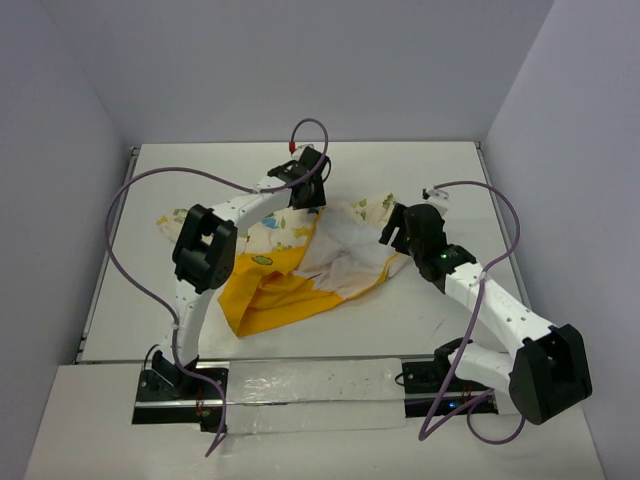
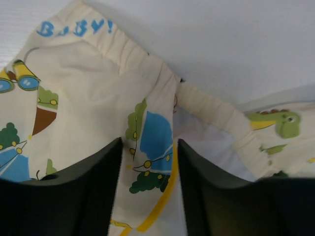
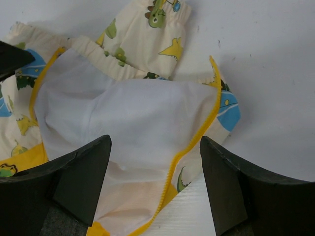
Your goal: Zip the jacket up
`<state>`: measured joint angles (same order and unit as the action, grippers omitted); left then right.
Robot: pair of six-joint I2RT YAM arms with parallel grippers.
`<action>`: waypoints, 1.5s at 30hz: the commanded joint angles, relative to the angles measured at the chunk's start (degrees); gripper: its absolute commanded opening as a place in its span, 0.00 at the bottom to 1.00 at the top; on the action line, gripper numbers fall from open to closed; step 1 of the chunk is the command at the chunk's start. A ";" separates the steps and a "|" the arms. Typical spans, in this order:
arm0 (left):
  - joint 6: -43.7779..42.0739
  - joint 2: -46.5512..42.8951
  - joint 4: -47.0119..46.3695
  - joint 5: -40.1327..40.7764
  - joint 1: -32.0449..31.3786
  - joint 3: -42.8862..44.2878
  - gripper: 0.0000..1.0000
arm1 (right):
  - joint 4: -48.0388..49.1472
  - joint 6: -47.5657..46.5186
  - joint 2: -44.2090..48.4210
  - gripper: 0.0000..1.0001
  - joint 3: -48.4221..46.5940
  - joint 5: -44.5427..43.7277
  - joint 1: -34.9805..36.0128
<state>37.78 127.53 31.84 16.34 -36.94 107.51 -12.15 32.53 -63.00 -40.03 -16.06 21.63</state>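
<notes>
The jacket (image 1: 270, 290) lies crumpled and open at mid-table: cream cartoon-print fabric, a yellow-orange panel at its near left, white lining (image 3: 128, 113) facing up. My left gripper (image 1: 308, 188) is down on its far edge. In the left wrist view the left gripper (image 2: 149, 142) has its jaws partly closed, a strip of printed fabric with a yellow zipper edge (image 2: 165, 191) filling the gap between them. My right gripper (image 1: 392, 232) hovers at the jacket's right side. The right gripper (image 3: 155, 140) is open, above the yellow zipper teeth (image 3: 197, 137) along the lining's edge.
The white table (image 1: 450, 180) is boxed in by grey walls at the back and both sides. Purple cables (image 1: 130, 200) loop over the left and right of the table. A clear plastic strip (image 1: 300, 385) lies between the arm bases.
</notes>
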 commanded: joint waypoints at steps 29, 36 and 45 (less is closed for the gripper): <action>16.16 -45.18 -50.06 -46.15 4.29 -57.08 0.00 | 12.82 -3.19 0.30 0.80 0.58 18.40 -0.01; 20.84 -42.77 -62.80 -51.00 4.18 -60.94 0.00 | 23.13 -6.33 -2.14 0.84 -0.32 37.74 0.57; 19.06 -44.47 -58.08 -50.92 4.20 -58.22 0.00 | 36.70 0.86 -12.66 0.87 -2.30 47.24 0.55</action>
<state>56.71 85.57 -22.99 -31.93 -32.62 46.34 14.57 30.14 -72.89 -39.87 23.79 21.87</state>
